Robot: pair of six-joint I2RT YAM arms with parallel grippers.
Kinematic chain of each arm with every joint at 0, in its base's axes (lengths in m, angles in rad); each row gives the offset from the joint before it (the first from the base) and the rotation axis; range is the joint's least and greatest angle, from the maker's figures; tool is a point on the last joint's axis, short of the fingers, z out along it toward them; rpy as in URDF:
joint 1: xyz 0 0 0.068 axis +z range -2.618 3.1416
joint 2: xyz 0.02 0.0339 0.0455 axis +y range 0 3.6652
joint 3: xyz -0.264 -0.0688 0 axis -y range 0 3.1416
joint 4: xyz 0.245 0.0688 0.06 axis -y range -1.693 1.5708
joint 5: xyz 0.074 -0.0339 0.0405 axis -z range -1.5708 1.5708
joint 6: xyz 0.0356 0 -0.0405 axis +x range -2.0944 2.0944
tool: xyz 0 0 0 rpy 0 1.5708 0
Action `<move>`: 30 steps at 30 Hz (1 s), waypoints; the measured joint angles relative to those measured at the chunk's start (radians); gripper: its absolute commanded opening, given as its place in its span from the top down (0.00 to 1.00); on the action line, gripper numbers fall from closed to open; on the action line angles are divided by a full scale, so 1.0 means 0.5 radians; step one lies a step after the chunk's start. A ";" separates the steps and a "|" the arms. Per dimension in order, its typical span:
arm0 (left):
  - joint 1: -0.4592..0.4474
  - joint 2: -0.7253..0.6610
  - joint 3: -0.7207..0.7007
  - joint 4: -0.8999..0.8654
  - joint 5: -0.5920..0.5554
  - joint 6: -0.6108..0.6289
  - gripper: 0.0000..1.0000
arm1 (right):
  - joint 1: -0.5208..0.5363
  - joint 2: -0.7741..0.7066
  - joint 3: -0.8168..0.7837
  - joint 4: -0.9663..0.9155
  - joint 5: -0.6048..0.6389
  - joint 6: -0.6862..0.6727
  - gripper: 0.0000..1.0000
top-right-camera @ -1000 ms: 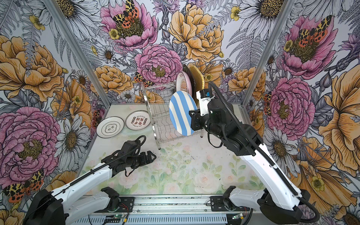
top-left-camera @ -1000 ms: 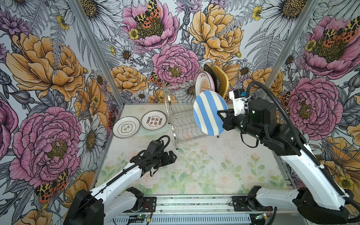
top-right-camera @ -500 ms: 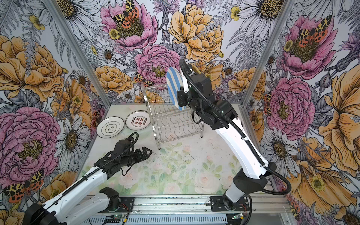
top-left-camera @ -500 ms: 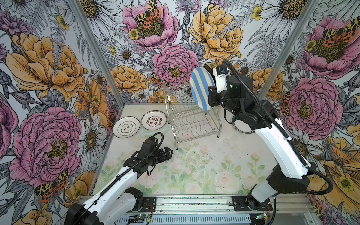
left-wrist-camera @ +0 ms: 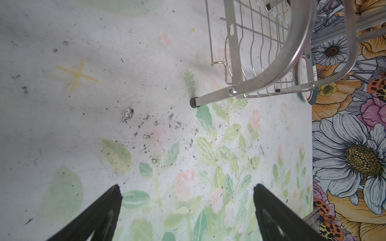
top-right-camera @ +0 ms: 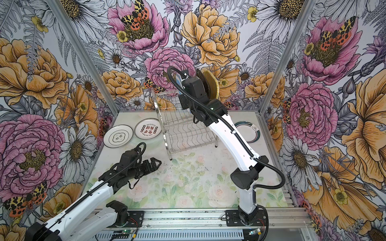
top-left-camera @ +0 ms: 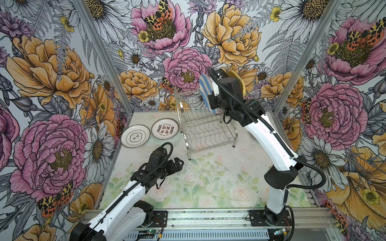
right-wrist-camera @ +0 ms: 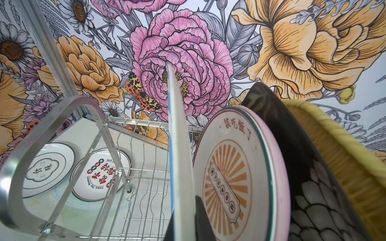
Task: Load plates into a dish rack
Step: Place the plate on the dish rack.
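Clamping blue-striped plate (top-left-camera: 205, 90) on edge beside orange-sunburst plate (right-wrist-camera: 229, 183), right jaws

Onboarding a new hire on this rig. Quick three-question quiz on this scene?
1. Which plate does the right gripper hold? A) yellow woven B) blue-striped plate C) teal-rimmed
2. True or false: the left gripper is shut on a plate.
3. How many white plates with characters lie flat on the table beside the dish rack?
Key: 1 B; 2 false, it is open and empty; 3 two.
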 measured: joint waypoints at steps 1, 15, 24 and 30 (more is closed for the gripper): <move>0.002 -0.002 -0.005 0.001 0.001 -0.001 0.01 | -0.003 0.007 0.000 -0.001 0.003 0.000 1.00; 0.028 -0.007 -0.020 0.001 0.030 0.020 0.01 | -0.050 0.009 0.002 0.018 0.025 0.002 1.00; 0.028 -0.007 -0.020 0.000 0.031 0.021 0.01 | -0.072 0.009 -0.089 0.021 0.021 0.038 1.00; 0.028 -0.007 -0.020 0.000 0.031 0.021 0.01 | -0.079 0.009 -0.158 0.031 0.014 0.076 1.00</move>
